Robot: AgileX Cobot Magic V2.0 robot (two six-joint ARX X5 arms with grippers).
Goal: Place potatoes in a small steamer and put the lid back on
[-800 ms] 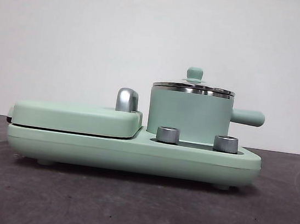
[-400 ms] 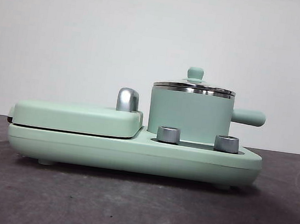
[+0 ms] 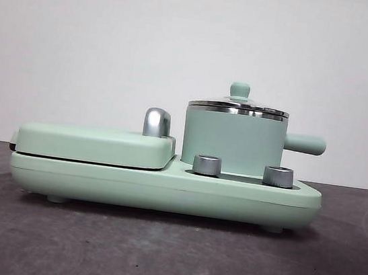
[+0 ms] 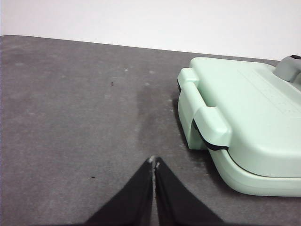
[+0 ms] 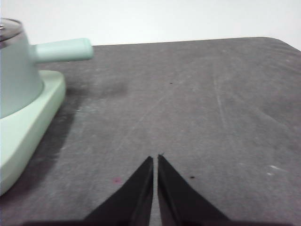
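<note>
We've not started: lid (image 3: 238,107) sits on steamer (image 3: 232,141), no potato visible, left gripper (image 4: 154,162) & right gripper (image 5: 154,159) both pressed together w/ nothing held, so next we lift the lid.

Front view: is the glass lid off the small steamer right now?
No. The glass lid sits level on the small steamer, its green knob up, steel rim meeting the pot's rim.

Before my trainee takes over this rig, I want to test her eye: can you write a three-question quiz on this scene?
1. True or false: the lid sits on the small steamer.
2. The left gripper is: A) shut, holding nothing B) shut on the lid C) open.
3. How many steel knobs front the base?

Key: 1 true; 2 A; 3 two. The right gripper is likewise shut, holding nothing; no potato shows.
</note>
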